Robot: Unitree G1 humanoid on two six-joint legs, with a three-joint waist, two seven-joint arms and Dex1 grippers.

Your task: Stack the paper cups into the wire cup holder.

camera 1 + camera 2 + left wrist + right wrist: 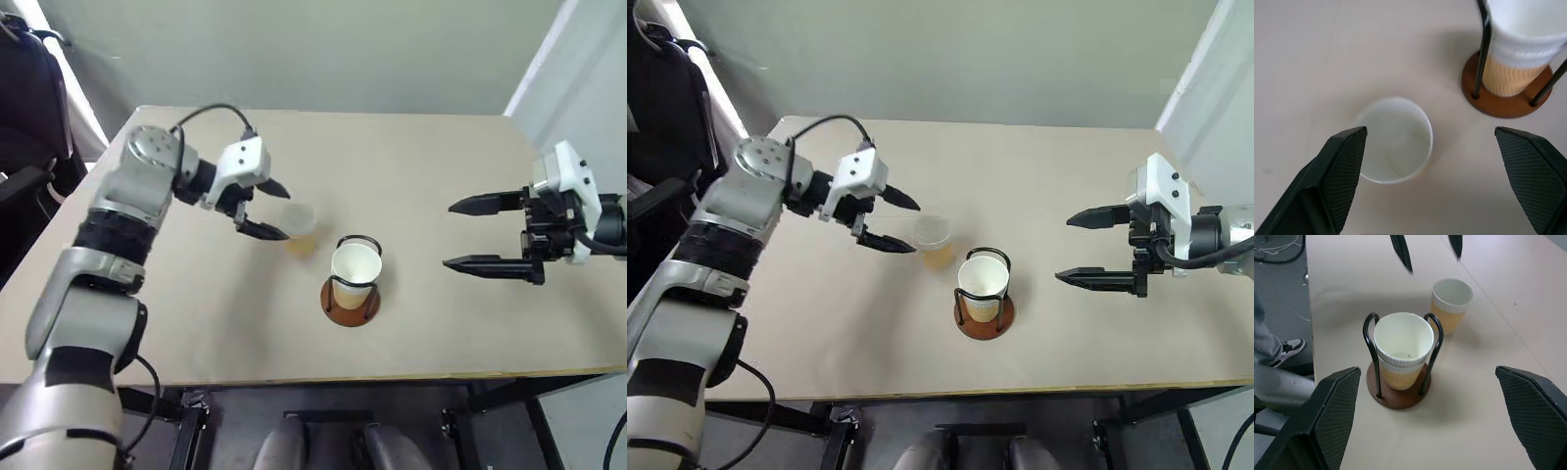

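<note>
1. The left hand [890, 223] has its two fingers spread wide apart and holds nothing. It hangs over the tabletop [441, 176] just beside the loose paper cup [933, 240], which stands upright with the mouth up.

2. The left wrist view shows this cup nearer to one finger [1337, 166] than to the other. I think that if the hand closes like this, the near finger will push the cup first. The cup is light, so it may slide or fall over before the second finger reaches it.

3. The cup wall is thin paper. A strong squeeze could bend the rim to an oval shape, and then it would probably not go smoothly into the cups below.

4. The wire cup holder [1398, 391] stands near the loose cup, a little closer to the robot. It already carries a stack of paper cups [1403, 350] between its two black arches [1370, 352]. The stack rises about as high as the arches, so they give only some guidance to a new cup. If it comes down tilted or off centre, it may sit crooked on the stack or catch on a wire.

5. The holder looks light. A hard push down could shift it or tip it with the whole stack.

6. The right hand [485, 235] is also wide apart and empty, well apart from the holder. It does not steady the base, so nothing prevents such a shift.
</note>
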